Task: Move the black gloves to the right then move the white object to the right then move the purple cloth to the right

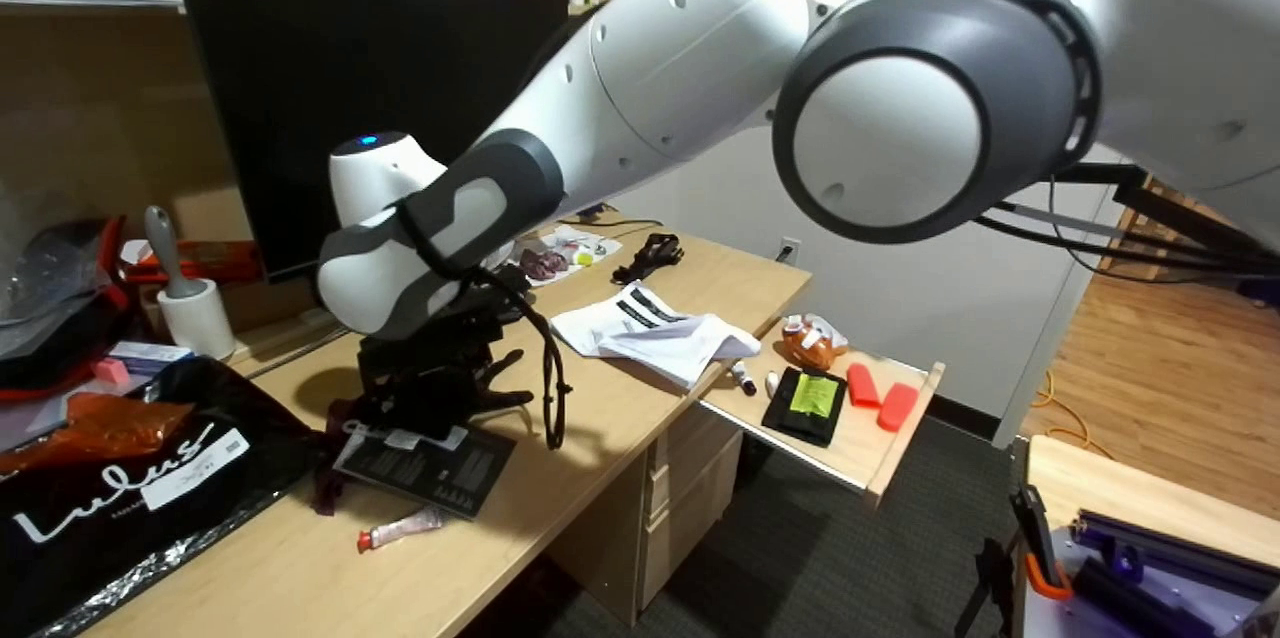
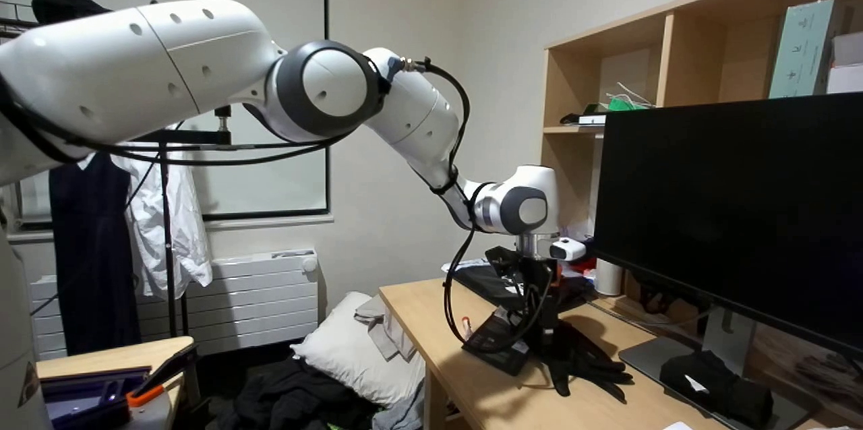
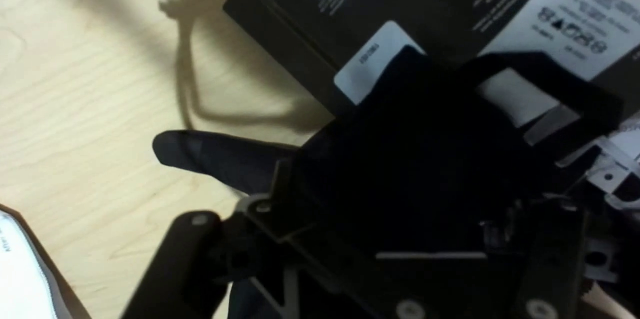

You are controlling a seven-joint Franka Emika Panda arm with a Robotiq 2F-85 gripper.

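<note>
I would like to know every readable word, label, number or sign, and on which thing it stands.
"Lulus": on the black bag.
"After", perhaps: on what looks like white paper, wrist view's edge.
Too small or blurred: the bag's white label, the line under "Lulus", print and signs on the flat black package, print on the teal box.

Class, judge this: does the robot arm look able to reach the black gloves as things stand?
Probably yes: in the wrist view the end effector stands open over the black gloves, with no obstacle showing between; whether it touches them is unclear.
</note>
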